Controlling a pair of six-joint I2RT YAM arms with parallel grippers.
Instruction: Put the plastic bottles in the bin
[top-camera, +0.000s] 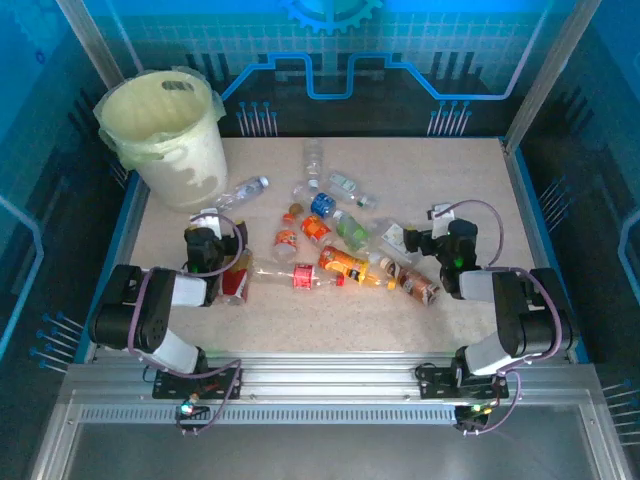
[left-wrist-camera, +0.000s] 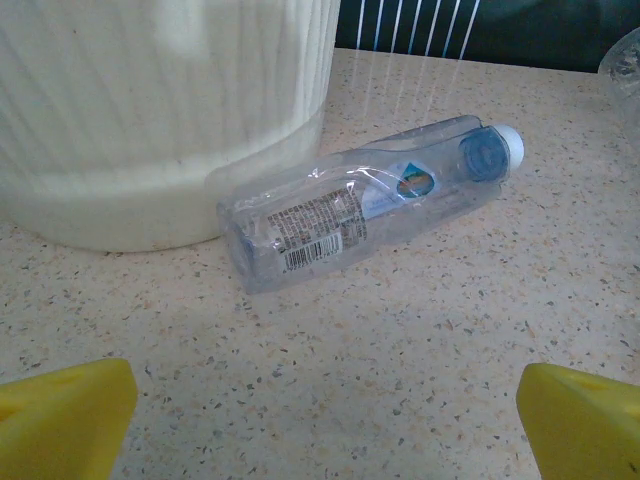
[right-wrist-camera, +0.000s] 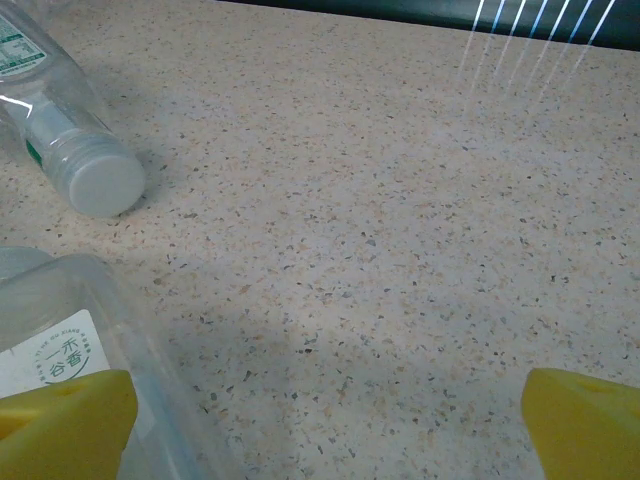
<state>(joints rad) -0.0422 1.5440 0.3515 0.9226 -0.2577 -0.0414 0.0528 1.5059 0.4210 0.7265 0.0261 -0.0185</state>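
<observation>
Bin (top-camera: 195, 165) — far left corner of the table (top-camera: 460, 180), lined with a pale bag (top-camera: 120, 135)
Plastic bottles (top-camera: 340, 255) — about a dozen, lying scattered across the table's middle
Clear bottle (left-wrist-camera: 350, 205) — white cap, on its side against the foot of the bin's wall
Left gripper (left-wrist-camera: 325, 425) — jaws spread wide, holding nothing, facing that bottle
Right gripper (right-wrist-camera: 325, 425) — jaws wide apart, holding nothing, near the right edge; a labelled bottle (right-wrist-camera: 70, 350) just beside its left finger

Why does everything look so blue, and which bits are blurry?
Top external: blue-lit walls glow around the table; the bin looks cream. Left wrist: the clear bottle is sharp with glints, the yellow fingertips blurry. Right wrist: white light streaks top right, the nearest bottle soft.
</observation>
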